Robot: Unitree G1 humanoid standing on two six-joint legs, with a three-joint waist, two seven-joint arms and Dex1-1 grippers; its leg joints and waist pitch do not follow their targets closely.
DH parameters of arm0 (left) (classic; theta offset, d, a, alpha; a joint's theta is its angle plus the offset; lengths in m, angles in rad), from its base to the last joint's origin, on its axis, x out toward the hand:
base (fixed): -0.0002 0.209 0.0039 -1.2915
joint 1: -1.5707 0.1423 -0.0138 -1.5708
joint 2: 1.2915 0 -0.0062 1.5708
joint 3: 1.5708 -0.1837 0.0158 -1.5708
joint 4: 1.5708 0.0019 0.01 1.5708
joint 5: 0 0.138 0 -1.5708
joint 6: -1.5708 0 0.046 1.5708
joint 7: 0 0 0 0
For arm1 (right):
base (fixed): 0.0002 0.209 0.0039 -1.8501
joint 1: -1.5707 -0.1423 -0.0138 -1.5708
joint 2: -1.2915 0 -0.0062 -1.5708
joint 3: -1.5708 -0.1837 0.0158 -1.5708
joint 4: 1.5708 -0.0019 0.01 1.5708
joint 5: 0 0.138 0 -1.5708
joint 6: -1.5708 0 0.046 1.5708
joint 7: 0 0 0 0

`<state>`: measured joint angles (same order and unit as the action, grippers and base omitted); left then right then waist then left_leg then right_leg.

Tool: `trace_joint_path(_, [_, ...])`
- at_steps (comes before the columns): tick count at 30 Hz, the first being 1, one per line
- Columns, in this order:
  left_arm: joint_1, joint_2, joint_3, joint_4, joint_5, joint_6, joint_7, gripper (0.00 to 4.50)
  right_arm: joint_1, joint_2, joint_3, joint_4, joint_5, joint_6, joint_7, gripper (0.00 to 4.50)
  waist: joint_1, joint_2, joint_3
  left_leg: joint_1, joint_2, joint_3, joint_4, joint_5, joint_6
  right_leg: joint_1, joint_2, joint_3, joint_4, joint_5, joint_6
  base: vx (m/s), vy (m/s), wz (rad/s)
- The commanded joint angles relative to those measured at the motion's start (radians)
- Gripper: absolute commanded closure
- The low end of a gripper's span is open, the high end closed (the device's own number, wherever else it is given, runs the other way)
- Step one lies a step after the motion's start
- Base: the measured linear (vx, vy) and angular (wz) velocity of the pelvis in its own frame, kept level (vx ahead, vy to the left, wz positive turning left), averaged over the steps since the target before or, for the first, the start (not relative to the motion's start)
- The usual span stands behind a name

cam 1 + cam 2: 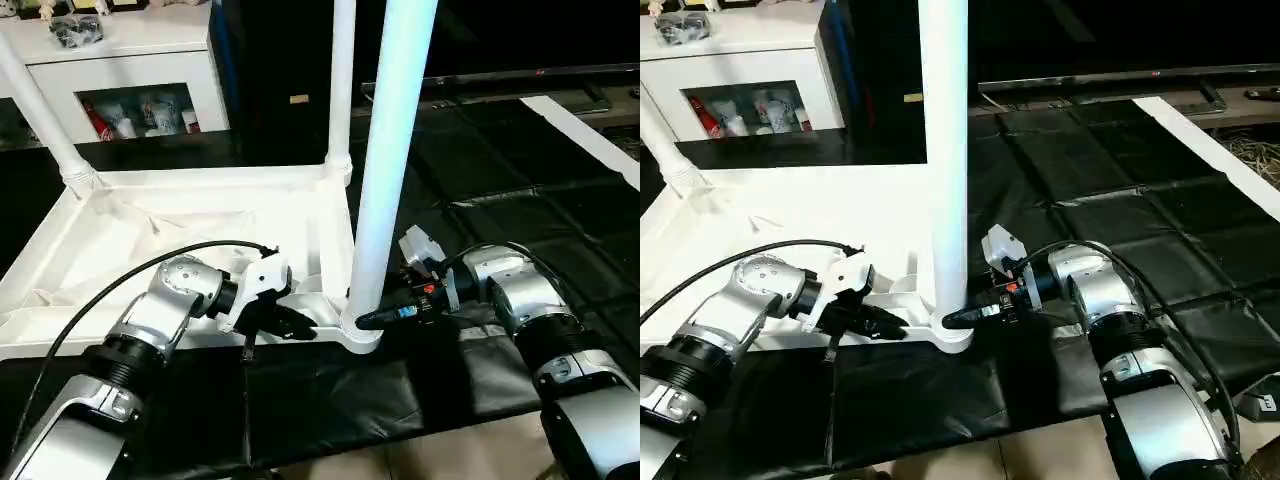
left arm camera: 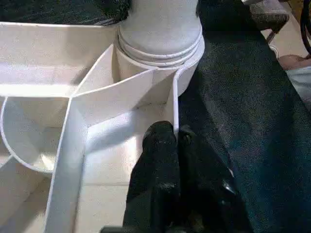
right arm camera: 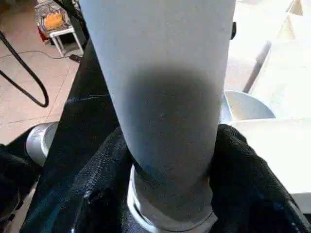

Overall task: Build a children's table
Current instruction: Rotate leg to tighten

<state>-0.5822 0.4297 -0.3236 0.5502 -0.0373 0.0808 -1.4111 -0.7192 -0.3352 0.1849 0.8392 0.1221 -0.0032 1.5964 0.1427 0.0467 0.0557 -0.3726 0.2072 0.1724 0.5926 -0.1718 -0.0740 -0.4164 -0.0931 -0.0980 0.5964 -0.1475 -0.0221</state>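
Left eye view: both grippers meet at the near corner of the upturned children's table.

From the near leg (image 1: 390, 170), which stands upright in its round corner socket (image 1: 358, 335), the table top (image 1: 150, 240) spreads toward 10 o'clock, ribbed underside up, on a black mat (image 1: 330, 400); two more legs rise at its far corners, at about 12 and 10 o'clock. The left gripper (image 1: 295, 322) comes in from 9 o'clock of that socket with its two black fingers (image 2: 160, 155) pressed together on the thin white edge wall (image 2: 175, 104) of the top. The right gripper (image 1: 385, 316) reaches in from 3 o'clock, its black fingers (image 3: 245, 165) closed against both sides of the leg's base. A white cabinet (image 1: 120, 60) with glass doors stands behind at 11 o'clock.
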Motion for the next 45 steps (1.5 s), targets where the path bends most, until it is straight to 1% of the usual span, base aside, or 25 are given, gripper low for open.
trace_joint_path(1, [-0.006,-0.009,-0.010,-0.024,-0.014,-0.010,-0.018,4.50,0.000,0.011,0.011,-0.009,0.007,0.010,0.017,2.51,-0.009,-0.002,-0.080,0.014,0.026,-0.001,-0.066,-0.235,0.058,0.058,-0.051,0.044,-0.064,-0.292,-0.219,0.000,0.000,0.00])
trace_joint_path(5, [-0.011,-0.032,0.011,-0.016,-0.028,0.028,0.019,4.50,0.024,0.017,-0.004,-0.034,0.031,0.041,0.012,2.52,-0.009,0.001,-0.081,0.015,0.025,-0.001,-0.065,-0.239,0.057,0.059,-0.050,0.044,-0.062,-0.276,-0.227,0.000,0.000,0.00])
trace_joint_path(9, [-0.021,-0.054,0.027,-0.006,-0.032,0.060,0.063,4.50,0.045,0.028,-0.022,-0.063,0.052,0.085,-0.022,2.52,-0.008,-0.002,-0.079,0.016,0.025,-0.001,-0.066,-0.252,0.055,0.059,-0.050,0.043,-0.066,-0.298,-0.223,0.000,0.000,0.00])
trace_joint_path(11, [-0.047,-0.088,0.046,0.021,-0.018,0.105,0.153,4.50,0.051,0.068,-0.040,-0.061,0.033,0.130,-0.174,2.52,-0.008,-0.001,-0.075,0.020,0.024,0.000,-0.067,-0.271,0.045,0.057,-0.050,0.043,-0.072,-0.337,-0.210,0.000,0.000,0.00])
trace_joint_path(12, [-0.062,-0.110,0.059,0.036,-0.016,0.134,0.204,4.50,0.045,0.095,-0.051,-0.044,0.018,0.150,-0.272,2.52,-0.014,-0.002,-0.069,0.017,0.021,-0.001,-0.071,-0.277,0.029,0.056,-0.048,0.042,-0.074,-0.375,-0.194,0.000,0.000,0.00])
trace_joint_path(13, [-0.077,-0.129,0.070,0.047,-0.012,0.153,0.248,4.50,0.037,0.120,-0.060,-0.028,0.005,0.171,-0.357,2.52,-0.019,-0.001,-0.071,0.022,0.020,-0.006,-0.072,-0.297,0.010,0.058,-0.053,0.039,-0.078,-0.432,-0.173,0.000,0.000,0.00])
trace_joint_path(15, [-0.091,-0.148,0.081,0.054,-0.013,0.177,0.288,4.50,0.031,0.145,-0.067,-0.014,-0.007,0.181,-0.431,2.52,-0.031,-0.005,-0.069,0.020,0.014,-0.008,-0.073,-0.311,0.001,0.061,-0.054,0.034,-0.087,-0.494,-0.139,0.000,0.000,0.00])
trace_joint_path(16, [-0.108,-0.171,0.096,0.061,-0.016,0.200,0.335,4.50,0.022,0.175,-0.077,-0.002,-0.014,0.204,-0.505,2.52,-0.044,-0.004,-0.067,0.019,0.011,-0.008,-0.072,-0.315,0.001,0.059,-0.053,0.033,-0.090,-0.508,-0.131,0.000,0.000,0.00])
trace_joint_path(17, [-0.128,-0.194,0.114,0.072,-0.020,0.229,0.387,4.50,0.013,0.206,-0.085,0.009,-0.020,0.219,-0.576,2.52,-0.049,-0.004,-0.066,0.018,0.010,-0.009,-0.072,-0.318,0.003,0.060,-0.052,0.030,-0.095,-0.521,-0.127,0.000,0.000,0.00])
trace_joint_path(18, [-0.128,-0.194,0.114,0.072,-0.020,0.229,0.387,4.50,0.013,0.206,-0.085,0.009,-0.020,0.219,-0.576,2.52,-0.061,-0.005,-0.067,0.015,0.007,-0.012,-0.071,-0.321,0.000,0.062,-0.053,0.027,-0.095,-0.535,-0.118,0.000,0.000,0.00])
trace_joint_path(19, [-0.162,-0.240,0.151,0.095,-0.025,0.276,0.494,4.50,-0.006,0.267,-0.104,0.027,-0.029,0.243,-0.720,2.52,-0.071,-0.001,-0.066,0.010,0.006,-0.012,-0.072,-0.323,0.005,0.064,-0.050,0.025,-0.098,-0.539,-0.108,0.000,0.000,0.00])
trace_joint_path(20, [-0.172,-0.254,0.164,0.105,-0.026,0.289,0.533,4.50,-0.013,0.285,-0.108,0.033,-0.033,0.245,-0.763,2.52,-0.078,-0.001,-0.063,0.009,0.004,-0.011,-0.071,-0.324,0.004,0.060,-0.049,0.023,-0.100,-0.547,-0.105,0.000,0.000,0.00])
trace_joint_path(21, [-0.178,-0.264,0.170,0.110,-0.024,0.295,0.557,4.50,-0.016,0.299,-0.112,0.033,-0.033,0.249,-0.792,2.52,-0.086,-0.004,-0.067,0.013,0.000,-0.012,-0.066,-0.323,0.002,0.060,-0.050,0.020,-0.106,-0.561,-0.100,0.000,0.000,0.00])
trace_joint_path(23, [-0.190,-0.296,0.187,0.123,-0.018,0.308,0.625,4.50,-0.026,0.350,-0.125,0.027,-0.038,0.264,-0.885,2.52,-0.090,-0.002,-0.071,0.012,0.000,-0.012,-0.066,-0.296,0.012,0.059,-0.049,0.025,-0.103,-0.511,-0.114,0.000,0.000,0.00])
trace_joint_path(25, [-0.189,-0.307,0.189,0.125,-0.014,0.306,0.641,4.50,-0.029,0.376,-0.135,0.026,-0.040,0.244,-0.932,2.52,-0.095,0.000,-0.074,0.007,0.003,-0.011,-0.067,-0.277,0.030,0.063,-0.047,0.027,-0.094,-0.433,-0.140,0.000,0.000,0.00])
trace_joint_path(26, [-0.189,-0.307,0.189,0.125,-0.014,0.306,0.641,4.50,-0.029,0.376,-0.135,0.026,-0.040,0.244,-0.932,2.52,-0.095,0.001,-0.076,0.005,0.003,-0.011,-0.067,-0.269,0.033,0.064,-0.047,0.027,-0.091,-0.413,-0.146,0.000,0.000,0.00])
trace_joint_path(28, [-0.181,-0.306,0.187,0.118,-0.010,0.307,0.642,4.50,-0.024,0.379,-0.128,0.022,-0.048,0.212,-0.933,2.52,-0.094,0.002,-0.079,0.006,0.006,-0.008,-0.065,-0.248,0.044,0.065,-0.047,0.031,-0.082,-0.326,-0.181,0.000,0.000,0.00])
trace_joint_path(29, [-0.170,-0.296,0.183,0.108,-0.006,0.301,0.629,4.50,-0.015,0.379,-0.139,0.012,-0.027,0.206,-0.902,1.96,-0.094,0.002,-0.080,0.004,0.006,-0.008,-0.065,-0.238,0.047,0.067,-0.046,0.032,-0.078,-0.300,-0.190,0.000,0.000,0.00])
trace_joint_path(31, [-0.169,-0.295,0.183,0.106,-0.005,0.304,0.630,4.50,-0.013,0.382,-0.146,0.009,-0.021,0.210,-0.902,1.82,-0.092,0.002,-0.081,0.004,0.006,-0.006,-0.063,-0.220,0.060,0.069,-0.046,0.033,-0.074,-0.253,-0.210,0.000,0.000,0.00])
trace_joint_path(38, [-0.143,-0.275,0.169,0.077,-0.002,0.298,0.599,4.50,0.020,0.359,-0.144,-0.040,-0.016,0.214,-0.876,1.15,-0.091,0.003,-0.076,0.008,0.009,-0.005,-0.068,-0.256,0.053,0.068,-0.047,0.034,-0.079,-0.301,-0.204,0.000,0.000,0.00])
trace_joint_path(39, [-0.140,-0.275,0.169,0.072,-0.002,0.299,0.597,4.50,0.023,0.358,-0.145,-0.044,-0.017,0.213,-0.876,1.02,-0.092,0.000,-0.075,0.009,0.009,-0.005,-0.068,-0.262,0.050,0.067,-0.047,0.034,-0.081,-0.309,-0.203,0.000,0.000,0.00])
trace_joint_path(41, [-0.111,-0.230,0.139,0.046,0.000,0.256,0.500,4.50,0.050,0.281,-0.143,-0.069,-0.006,0.189,-0.758,0.81,-0.088,0.000,-0.075,0.008,0.010,-0.006,-0.069,-0.269,0.054,0.070,-0.050,0.034,-0.081,-0.319,-0.200,0.000,0.000,0.00])
trace_joint_path(42, [-0.108,-0.224,0.135,0.043,0.001,0.251,0.488,4.50,0.053,0.271,-0.143,-0.072,-0.004,0.186,-0.742,0.70,-0.088,-0.003,-0.074,0.006,0.010,-0.005,-0.069,-0.268,0.059,0.070,-0.049,0.035,-0.082,-0.320,-0.197,0.000,0.000,0.00])
trace_joint_path(43, [-0.091,-0.190,0.115,0.031,0.005,0.227,0.421,4.50,0.065,0.214,-0.143,-0.086,0.010,0.177,-0.653,0.61,-0.082,0.000,-0.076,0.006,0.014,-0.004,-0.067,-0.252,0.071,0.070,-0.049,0.036,-0.078,-0.289,-0.203,0.000,0.000,0.00])
trace_joint_path(45, [-0.082,-0.162,0.103,0.028,0.003,0.205,0.364,4.50,0.069,0.168,-0.137,-0.097,0.021,0.175,-0.569,0.47,-0.073,0.001,-0.078,0.007,0.015,-0.002,-0.065,-0.240,0.076,0.067,-0.046,0.036,-0.073,-0.263,-0.215,0.000,0.000,0.00])
